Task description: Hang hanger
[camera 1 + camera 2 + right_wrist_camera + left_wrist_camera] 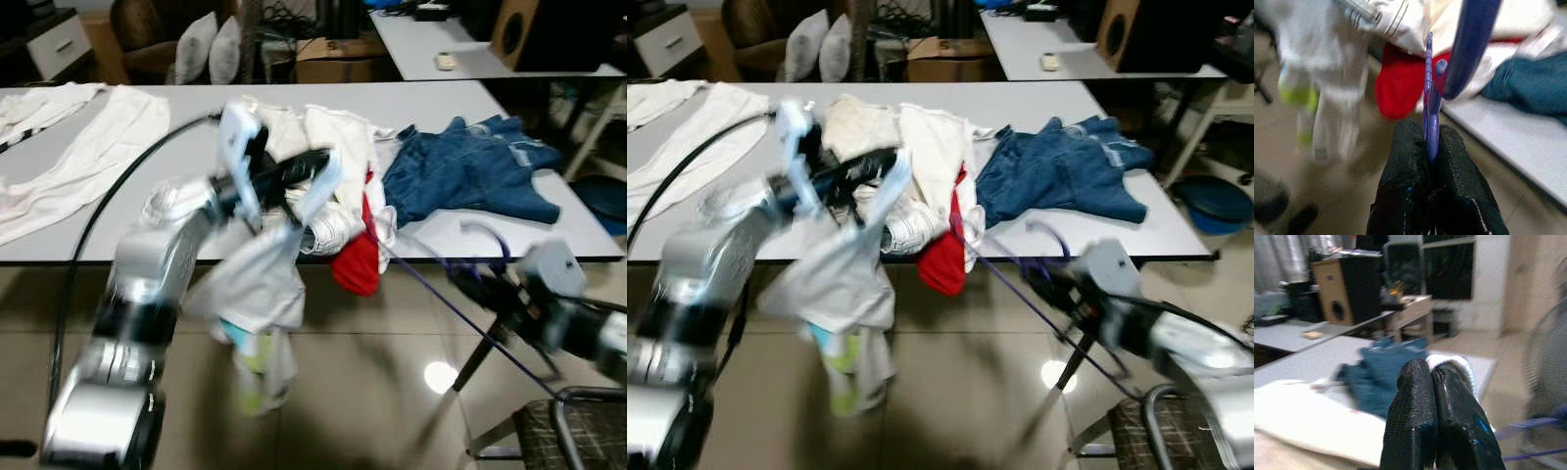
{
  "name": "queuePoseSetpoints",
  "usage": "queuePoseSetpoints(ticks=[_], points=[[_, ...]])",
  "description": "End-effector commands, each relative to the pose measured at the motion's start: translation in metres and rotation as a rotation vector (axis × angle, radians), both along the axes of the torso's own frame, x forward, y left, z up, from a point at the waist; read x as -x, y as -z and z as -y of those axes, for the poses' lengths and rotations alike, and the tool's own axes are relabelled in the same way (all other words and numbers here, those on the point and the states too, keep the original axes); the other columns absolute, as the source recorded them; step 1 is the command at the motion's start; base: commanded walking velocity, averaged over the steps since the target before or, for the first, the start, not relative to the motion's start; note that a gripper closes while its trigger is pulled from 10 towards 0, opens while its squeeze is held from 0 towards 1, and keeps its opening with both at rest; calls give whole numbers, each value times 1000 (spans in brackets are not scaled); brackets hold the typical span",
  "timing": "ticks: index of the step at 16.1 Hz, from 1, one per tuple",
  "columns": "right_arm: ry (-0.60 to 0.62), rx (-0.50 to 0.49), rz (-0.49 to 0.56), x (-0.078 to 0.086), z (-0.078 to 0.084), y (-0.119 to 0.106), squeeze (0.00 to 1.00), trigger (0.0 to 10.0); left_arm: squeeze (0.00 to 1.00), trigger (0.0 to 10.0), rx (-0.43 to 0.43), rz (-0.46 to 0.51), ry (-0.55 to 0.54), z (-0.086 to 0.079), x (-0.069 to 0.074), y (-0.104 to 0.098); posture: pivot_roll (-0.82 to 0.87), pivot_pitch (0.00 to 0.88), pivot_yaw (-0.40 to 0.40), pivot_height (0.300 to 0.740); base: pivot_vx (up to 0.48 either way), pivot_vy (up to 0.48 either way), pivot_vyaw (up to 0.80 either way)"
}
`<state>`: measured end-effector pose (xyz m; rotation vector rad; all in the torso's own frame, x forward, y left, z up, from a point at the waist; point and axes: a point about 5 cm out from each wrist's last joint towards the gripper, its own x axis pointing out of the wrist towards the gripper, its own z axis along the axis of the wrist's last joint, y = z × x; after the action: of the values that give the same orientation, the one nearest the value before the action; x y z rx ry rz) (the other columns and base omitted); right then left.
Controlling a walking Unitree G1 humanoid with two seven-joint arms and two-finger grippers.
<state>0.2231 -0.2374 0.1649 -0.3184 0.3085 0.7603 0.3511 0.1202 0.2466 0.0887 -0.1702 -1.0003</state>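
Observation:
My right gripper [478, 284] is low at the right, in front of the table edge, shut on a purple hanger [1431, 105]. The hanger's thin arm [431, 294] slants up toward the clothes pile, and its hook [1469, 44] curves above the fingers. My left gripper [299, 168] is raised over the table's front edge. Its black fingers [1415, 416] are pressed together on a white-grey garment [257, 294]. The garment hangs down in front of the table toward the floor, with a green and blue patch low on it. The eye views are blurred.
The long grey table [147, 196] holds a white clothes pile [333, 147], a red garment [358, 259] drooping over its edge, blue jeans [470, 176] and white cloth [88, 157] at the left. A chair [558, 421] stands at the lower right. A second table [441, 49] stands behind.

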Motion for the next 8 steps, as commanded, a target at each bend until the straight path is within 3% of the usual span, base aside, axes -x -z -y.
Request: queuePoseSetpoints(ticks=[1, 2, 4, 6, 8], points=[[-44, -13, -7, 3, 1, -5, 0, 10000, 0, 10000, -12, 81, -3, 1, -3, -16, -270, 0, 82, 740, 0, 0, 0], [-57, -20, -16, 4, 3, -9, 0, 10000, 0, 10000, 24, 92, 1, 2, -5, -24, -273, 0, 87, 740, 0, 0, 0], [-135, -65, -5, 11, 12, -42, 0, 10000, 0, 10000, 266, 148, -23, 0, -17, -70, -273, 0, 95, 740, 0, 0, 0], [-216, -110, 40, 26, 4, -64, 0, 10000, 0, 10000, 459, 184, -28, -10, -19, -104, -269, 0, 92, 740, 0, 0, 0], [-265, -149, 67, 30, 0, -74, 0, 10000, 0, 10000, 547, 211, -38, -16, -20, -122, -264, 0, 89, 740, 0, 0, 0]])
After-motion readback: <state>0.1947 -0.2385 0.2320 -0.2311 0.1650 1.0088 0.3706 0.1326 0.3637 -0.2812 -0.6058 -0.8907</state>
